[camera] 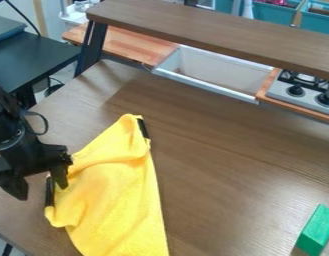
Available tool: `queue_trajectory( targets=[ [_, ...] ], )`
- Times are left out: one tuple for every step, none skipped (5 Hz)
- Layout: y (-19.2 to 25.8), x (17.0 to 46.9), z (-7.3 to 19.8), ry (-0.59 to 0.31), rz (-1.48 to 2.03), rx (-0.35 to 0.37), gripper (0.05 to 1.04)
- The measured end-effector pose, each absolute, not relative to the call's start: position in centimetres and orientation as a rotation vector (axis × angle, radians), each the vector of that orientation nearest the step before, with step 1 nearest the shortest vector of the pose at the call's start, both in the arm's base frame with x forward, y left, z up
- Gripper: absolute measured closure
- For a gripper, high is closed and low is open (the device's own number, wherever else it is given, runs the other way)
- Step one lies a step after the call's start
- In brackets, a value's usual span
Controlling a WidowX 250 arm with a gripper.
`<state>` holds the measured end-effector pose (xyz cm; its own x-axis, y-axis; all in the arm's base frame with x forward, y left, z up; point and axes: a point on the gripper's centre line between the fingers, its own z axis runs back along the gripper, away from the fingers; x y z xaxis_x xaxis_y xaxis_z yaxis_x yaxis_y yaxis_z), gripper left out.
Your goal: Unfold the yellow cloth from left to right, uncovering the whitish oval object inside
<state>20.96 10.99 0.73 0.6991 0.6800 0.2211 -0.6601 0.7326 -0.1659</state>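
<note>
Hangs with black two-finger hand (40, 191) spread at the edge of the rumpled yellow fabric cloth (116, 205) on the brown wooden counter (213, 170), likely light, limp and easiest to pinch by a raised fold (120, 157).

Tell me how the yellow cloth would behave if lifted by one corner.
The yellow cloth would probably hang limp, since it lies in soft folds. It looks like simple fabric, so it should be light for its spread. The black strips at its edges look straighter and may bend less.

Bright rm, soft shadows, sl. tabletop glare (223, 200)
</note>
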Motion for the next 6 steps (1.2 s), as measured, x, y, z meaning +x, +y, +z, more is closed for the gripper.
queue_trajectory(
  targets=[
    [10.9,21.1,0.0,-0.268,0.743,-0.064,0.083],
    [10.9,21.6,-0.8,-0.264,0.738,-0.053,0.084],
    [10.9,21.7,-1.6,-0.258,0.726,-0.037,0.133],
    [10.9,22.0,-1.8,-0.273,0.721,-0.022,0.384],
    [10.7,22.1,-1.8,-0.271,0.723,-0.025,0.695],
    [10.2,21.9,-1.4,-0.24,0.731,-0.057,0.913]
  ],
)
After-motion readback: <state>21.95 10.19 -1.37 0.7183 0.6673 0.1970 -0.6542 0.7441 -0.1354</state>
